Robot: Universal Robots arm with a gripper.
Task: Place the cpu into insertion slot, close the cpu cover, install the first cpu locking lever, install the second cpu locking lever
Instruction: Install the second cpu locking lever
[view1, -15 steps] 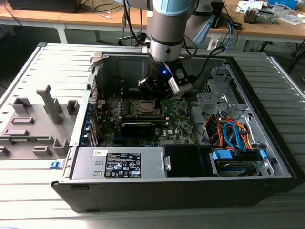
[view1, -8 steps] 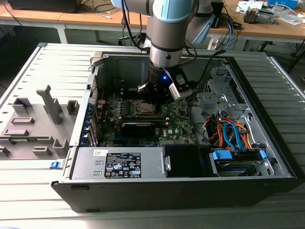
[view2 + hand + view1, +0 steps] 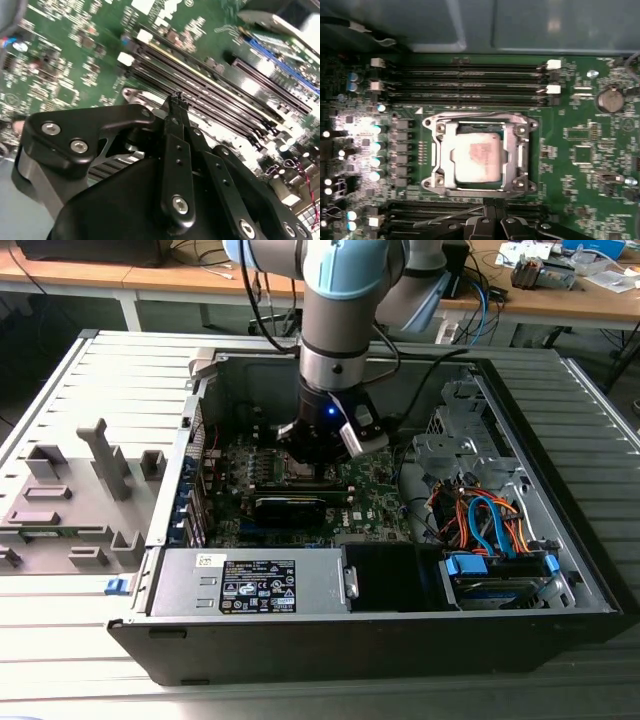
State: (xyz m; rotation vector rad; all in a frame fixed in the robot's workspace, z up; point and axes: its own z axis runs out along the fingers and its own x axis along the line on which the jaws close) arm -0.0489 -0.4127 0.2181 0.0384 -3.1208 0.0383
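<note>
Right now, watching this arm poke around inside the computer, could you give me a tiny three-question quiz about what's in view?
1. True or false: the cpu already sits in its socket with the cpu cover lying flat around it.
2. In both wrist views, how do the tips of the gripper stand? A) spread wide B) pressed together C) clamped on a cable
3. In the exterior view, fill in: the blue and orange cables lie toward the view's ____ of the arm.

Key: 1 true. 2 B, the tips meet with nothing between them. 3 right.
</note>
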